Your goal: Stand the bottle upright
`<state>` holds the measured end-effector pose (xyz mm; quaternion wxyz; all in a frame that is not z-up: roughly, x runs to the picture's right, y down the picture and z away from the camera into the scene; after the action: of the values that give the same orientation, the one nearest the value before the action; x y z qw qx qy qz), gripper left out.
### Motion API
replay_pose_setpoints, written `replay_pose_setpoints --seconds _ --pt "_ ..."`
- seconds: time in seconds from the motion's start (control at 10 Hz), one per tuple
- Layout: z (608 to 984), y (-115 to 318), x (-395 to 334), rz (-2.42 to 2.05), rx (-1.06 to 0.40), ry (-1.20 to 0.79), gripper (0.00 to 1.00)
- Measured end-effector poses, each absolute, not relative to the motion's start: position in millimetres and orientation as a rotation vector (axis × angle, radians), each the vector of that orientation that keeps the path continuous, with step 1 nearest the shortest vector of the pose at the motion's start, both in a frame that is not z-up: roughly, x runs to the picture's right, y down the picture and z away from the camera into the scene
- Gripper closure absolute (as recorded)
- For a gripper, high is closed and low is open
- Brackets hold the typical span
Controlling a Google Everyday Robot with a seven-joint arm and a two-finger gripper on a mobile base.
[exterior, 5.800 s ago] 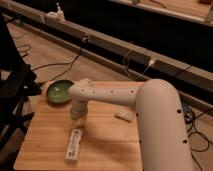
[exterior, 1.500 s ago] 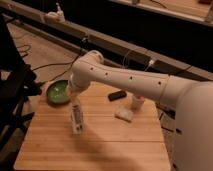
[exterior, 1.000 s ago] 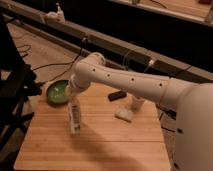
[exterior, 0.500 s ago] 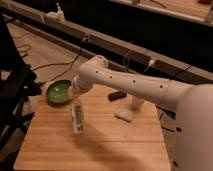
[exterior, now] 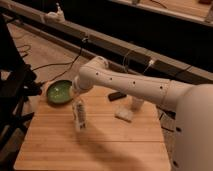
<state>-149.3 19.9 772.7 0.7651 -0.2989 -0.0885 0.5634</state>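
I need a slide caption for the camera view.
Gripper holds white bottle by its top, nearly upright above wooden table, beside green bowl.

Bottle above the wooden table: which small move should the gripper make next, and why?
Probably lower straight down, then open the jaws. The bottle hangs nearly upright above the table, near the green bowl. The gripper is at its top, jaws shut on it; a sideways pull might tip it.
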Motion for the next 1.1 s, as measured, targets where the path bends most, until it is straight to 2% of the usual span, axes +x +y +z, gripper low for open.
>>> replay_pose_setpoints --seconds 0.3,1.1 --pt "765.3 23.2 -157.4 1.229 -0.695 -0.219 1.0" --pt "765.1 23.6 -157.5 1.228 -0.696 -0.219 1.0"
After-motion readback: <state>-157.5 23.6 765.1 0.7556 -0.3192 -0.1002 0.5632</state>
